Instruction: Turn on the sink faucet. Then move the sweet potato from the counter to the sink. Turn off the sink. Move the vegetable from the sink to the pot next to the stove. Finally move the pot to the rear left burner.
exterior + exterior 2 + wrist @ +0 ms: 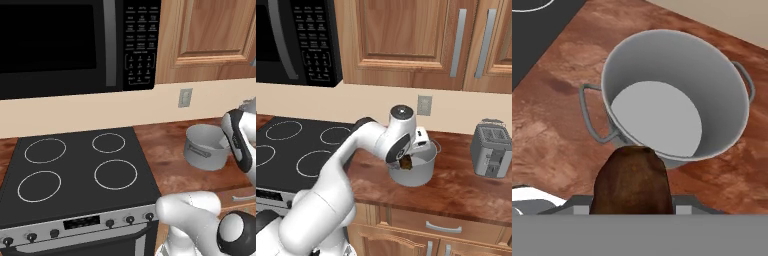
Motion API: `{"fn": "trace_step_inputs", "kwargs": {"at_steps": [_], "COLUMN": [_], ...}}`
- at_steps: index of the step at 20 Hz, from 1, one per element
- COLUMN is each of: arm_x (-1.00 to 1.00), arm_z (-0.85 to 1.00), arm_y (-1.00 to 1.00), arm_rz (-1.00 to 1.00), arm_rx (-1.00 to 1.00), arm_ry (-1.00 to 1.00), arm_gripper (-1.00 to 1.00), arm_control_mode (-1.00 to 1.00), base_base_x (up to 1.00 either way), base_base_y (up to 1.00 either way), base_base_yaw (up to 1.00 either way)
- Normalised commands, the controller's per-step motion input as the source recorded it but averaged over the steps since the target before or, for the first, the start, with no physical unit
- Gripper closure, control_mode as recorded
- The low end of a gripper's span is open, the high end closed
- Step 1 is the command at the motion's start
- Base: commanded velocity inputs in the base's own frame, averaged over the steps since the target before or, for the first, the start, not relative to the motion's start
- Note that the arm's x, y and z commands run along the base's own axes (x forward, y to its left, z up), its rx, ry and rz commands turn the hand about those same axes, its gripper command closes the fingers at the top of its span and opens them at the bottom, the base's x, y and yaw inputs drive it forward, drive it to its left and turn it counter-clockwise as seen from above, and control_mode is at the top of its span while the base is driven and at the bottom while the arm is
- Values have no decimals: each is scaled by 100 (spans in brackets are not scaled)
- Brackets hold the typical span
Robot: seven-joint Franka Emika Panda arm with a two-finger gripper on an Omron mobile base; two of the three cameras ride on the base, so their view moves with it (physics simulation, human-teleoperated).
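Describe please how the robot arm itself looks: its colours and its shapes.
The arm is glossy white, built of thick rounded segments. Its joints are dark, one topped by a round grey cap. A black band runs along the forearm.

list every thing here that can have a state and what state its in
sweet potato: held in the tool, above the pot's near rim, not yet inside
tool: shut on the sweet potato
pot: upright on the counter beside the stove, empty, no lid
stove: all four burners bare and dark
microwave: door shut, window dark
toaster: upright on the counter, slots look empty
upper cabinets: doors shut
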Motion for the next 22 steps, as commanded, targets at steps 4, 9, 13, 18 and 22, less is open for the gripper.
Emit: {"fn": "trace_step_inputs", "kwargs": {"at_steps": [4, 9, 13, 18, 22], "arm_x": [56, 56, 37, 32, 33], "arm_z": [-6, -10, -22, -25, -29], "arm_y": [-8, 0, 0, 0, 0], "arm_rz": [0, 0, 0, 0, 0], "arm_rx": [0, 0, 0, 0, 0], "arm_ry": [2, 3, 1, 0, 0], "arm_gripper": [100, 100, 100, 100, 100], "arm_control_mode": [-100, -100, -100, -100, -100], "base_base_x": [0, 0, 0, 0, 0], "base_base_y": [0, 0, 0, 0, 0], "base_base_yaw": [0, 0, 0, 0, 0]}}
